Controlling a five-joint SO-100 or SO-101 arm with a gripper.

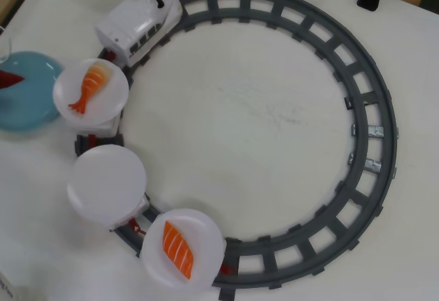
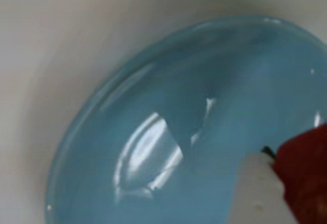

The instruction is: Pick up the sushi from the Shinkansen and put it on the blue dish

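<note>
The blue dish (image 1: 27,92) lies at the far left of the overhead view and fills the wrist view (image 2: 168,132). The sushi (image 1: 8,78), dark red on a white base, is over the dish's left part, cut by the frame edge. In the wrist view the sushi (image 2: 304,175) is at the bottom right, close to the camera. Whether it rests on the dish or is held just above it cannot be told. The white Shinkansen (image 1: 140,23) stands on the track at the upper left. Its three cars carry white plates, and the middle plate (image 1: 106,184) is bare. My gripper's fingers do not show clearly in either view.
A shrimp piece (image 1: 89,87) lies on the first white plate, right beside the blue dish. A salmon piece (image 1: 178,249) lies on the last plate. The grey ring track (image 1: 374,143) circles a bare white table. A grey sliver (image 1: 3,44) shows at the left edge.
</note>
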